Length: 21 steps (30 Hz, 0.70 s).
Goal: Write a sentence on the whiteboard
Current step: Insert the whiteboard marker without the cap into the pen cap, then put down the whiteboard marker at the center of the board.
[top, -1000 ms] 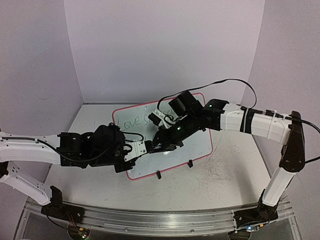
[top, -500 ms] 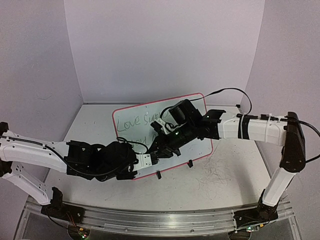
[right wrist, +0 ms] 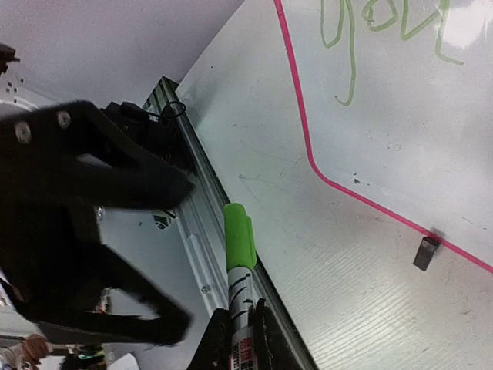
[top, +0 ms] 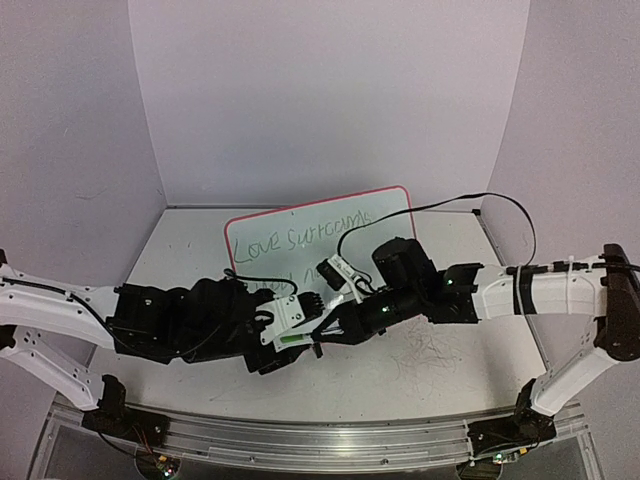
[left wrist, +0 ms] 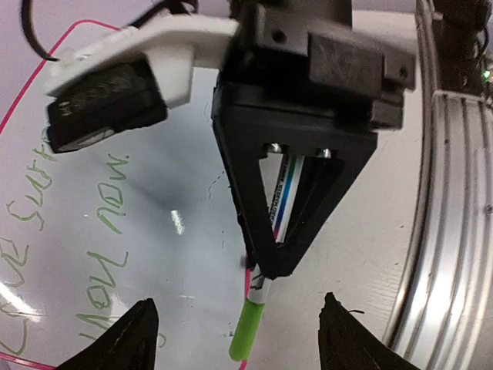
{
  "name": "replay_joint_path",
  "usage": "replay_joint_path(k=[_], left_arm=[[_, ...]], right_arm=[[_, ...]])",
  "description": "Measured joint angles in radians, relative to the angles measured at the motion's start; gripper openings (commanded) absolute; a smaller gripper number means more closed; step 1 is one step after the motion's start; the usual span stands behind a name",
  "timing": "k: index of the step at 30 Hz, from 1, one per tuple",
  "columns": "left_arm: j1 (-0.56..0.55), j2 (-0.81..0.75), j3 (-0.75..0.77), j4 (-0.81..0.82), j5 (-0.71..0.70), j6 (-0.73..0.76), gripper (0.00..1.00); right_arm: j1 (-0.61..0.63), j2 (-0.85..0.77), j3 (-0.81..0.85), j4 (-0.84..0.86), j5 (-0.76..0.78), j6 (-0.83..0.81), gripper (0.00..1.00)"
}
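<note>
The whiteboard (top: 385, 215) lies on the table, with its pink rim also in the left wrist view (left wrist: 154, 185) and the right wrist view (right wrist: 400, 116). The green sentence (top: 298, 238) runs in two lines, and the arms hide part of the lower line. Its last words (left wrist: 108, 231) show in the left wrist view. My right gripper (right wrist: 239, 327) is shut on a white marker (right wrist: 241, 289) with a green cap (right wrist: 239, 233). The capped end (left wrist: 247, 333) hangs between the spread fingers of my open left gripper (left wrist: 243, 339), touching neither. Both grippers (top: 305, 338) meet at the board's near edge.
A black clip foot (right wrist: 424, 251) sits on the board's near rim. The aluminium rail (left wrist: 447, 193) runs along the table's front edge clear of both grippers. Faint grey scribbles (top: 430, 350) mark the table on the right.
Both arms have drawn back from over the board toward its near edge. My left gripper, shut before, has opened round the marker's capped end. The right stays shut on the marker.
</note>
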Motion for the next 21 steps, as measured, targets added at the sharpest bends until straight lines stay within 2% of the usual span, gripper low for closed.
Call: replay_joint_path(k=[5, 10, 14, 21], left_arm=[[0.0, -0.092, 0.0, -0.007, 0.091, -0.133, 0.79], [0.0, -0.202, 0.01, -0.026, 0.118, -0.243, 0.82], [0.0, -0.29, 0.035, -0.027, 0.064, -0.324, 0.83], [0.0, -0.389, 0.04, -0.019, -0.111, -0.459, 0.87]], right_arm=[[-0.024, -0.071, -0.159, 0.129, 0.026, -0.122, 0.0], [-0.013, -0.08, -0.203, 0.192, 0.072, -0.251, 0.0], [0.033, -0.03, -0.182, 0.228, 0.093, -0.331, 0.01], [0.108, 0.217, -0.084, 0.222, 0.149, -0.411, 0.02]])
